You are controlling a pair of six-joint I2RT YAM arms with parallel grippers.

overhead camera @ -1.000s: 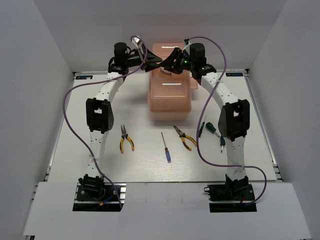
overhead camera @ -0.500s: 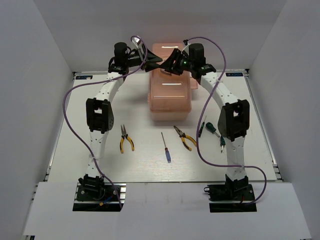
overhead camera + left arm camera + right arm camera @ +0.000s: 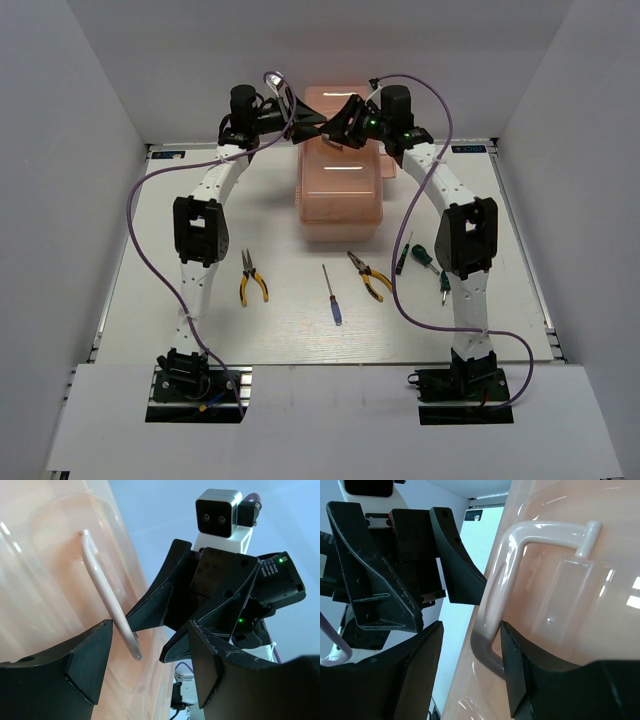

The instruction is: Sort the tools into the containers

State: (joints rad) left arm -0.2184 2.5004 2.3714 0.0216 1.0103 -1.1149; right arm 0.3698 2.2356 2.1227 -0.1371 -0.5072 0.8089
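White table (image 3: 290, 338) carries the toolbox (image 3: 340, 200), likely stiff, slick, light plastic; my left gripper (image 3: 150, 630) and right gripper (image 3: 471, 627) hang spread at its thin handle (image 3: 550, 532), the surest hold

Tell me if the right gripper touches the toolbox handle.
Cannot tell. In the right wrist view the toolbox handle lies between the open jaws of the right gripper, its bend vanishing behind one jaw; neither gap nor contact shows.

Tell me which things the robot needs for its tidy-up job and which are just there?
For the job:
toolbox
pliers by the left arm
pliers by the toolbox
blue screwdriver
green screwdrivers

Just there:
purple cables
white table
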